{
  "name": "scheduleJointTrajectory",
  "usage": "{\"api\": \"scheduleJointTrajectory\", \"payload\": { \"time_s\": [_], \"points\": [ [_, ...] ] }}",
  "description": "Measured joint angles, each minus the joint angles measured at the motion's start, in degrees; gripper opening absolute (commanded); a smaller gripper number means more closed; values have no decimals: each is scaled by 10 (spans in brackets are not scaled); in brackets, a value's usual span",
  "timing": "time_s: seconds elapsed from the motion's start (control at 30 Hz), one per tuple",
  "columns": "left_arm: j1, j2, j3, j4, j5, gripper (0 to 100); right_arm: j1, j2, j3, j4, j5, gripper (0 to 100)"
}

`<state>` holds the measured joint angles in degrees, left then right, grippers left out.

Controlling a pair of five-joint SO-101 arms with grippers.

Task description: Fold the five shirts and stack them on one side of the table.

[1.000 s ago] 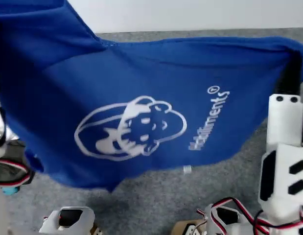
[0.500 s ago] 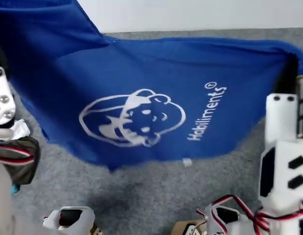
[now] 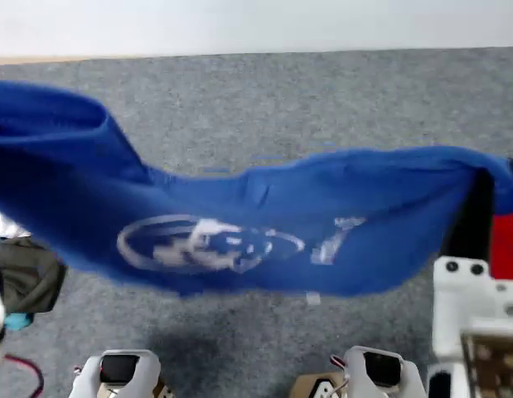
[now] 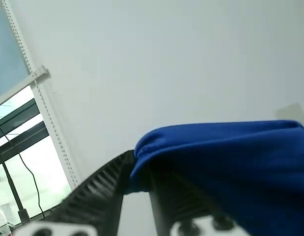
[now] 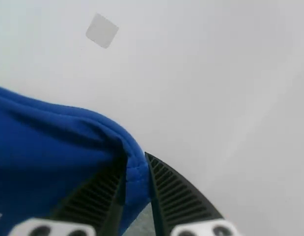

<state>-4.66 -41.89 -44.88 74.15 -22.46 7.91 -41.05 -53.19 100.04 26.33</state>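
The shirt hangs in the air over the table, stretched wide between my two arms. The left gripper is clamped on one top corner, its ribbed fingers pinched onto a rolled fold of blue cloth. The right gripper is closed the same way on the other corner. I judge it light and completely limp. It sags in the middle between the grips, and the lower hem trails free, so it will follow whatever the arms do and hold no shape by itself. It's knit cotton by the look of it, not slippery, and nothing about it is fragile. The ribbed fingers should keep their bite so long as I don't yank the arms apart. The hold I have looks like the sensible one: both ends of one edge, so the body drapes flat when it meets the table. Against a second ago, the shirt has dropped and swung away from the high camera. Then it covered the top of the view and faced the lens, with the white print fully readable. Now the far strip of table is uncovered and the print is squashed into a thin band. The right arm also sits lower in view than it did.
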Motion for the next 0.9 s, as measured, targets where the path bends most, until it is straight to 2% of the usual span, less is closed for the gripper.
{"api": "scheduleJointTrajectory", "payload": {
  "time_s": [0.13,0.27,0.4,0.53,0.63,0.7,0.9],
  "points": [
    [0,-3,0,5,0,2,0,0,4,4,0,11],
    [0,-3,12,40,0,2,0,-1,66,4,-1,11],
    [0,-1,107,66,0,2,0,1,181,-5,-1,11],
    [0,-1,247,62,0,2,0,4,336,-78,-1,11],
    [0,4,382,5,0,2,0,7,472,-170,-1,11],
    [0,6,482,-62,0,2,0,7,563,-237,-1,11],
    [1,7,742,-329,0,2,0,8,783,-453,-2,11]
  ]
}}
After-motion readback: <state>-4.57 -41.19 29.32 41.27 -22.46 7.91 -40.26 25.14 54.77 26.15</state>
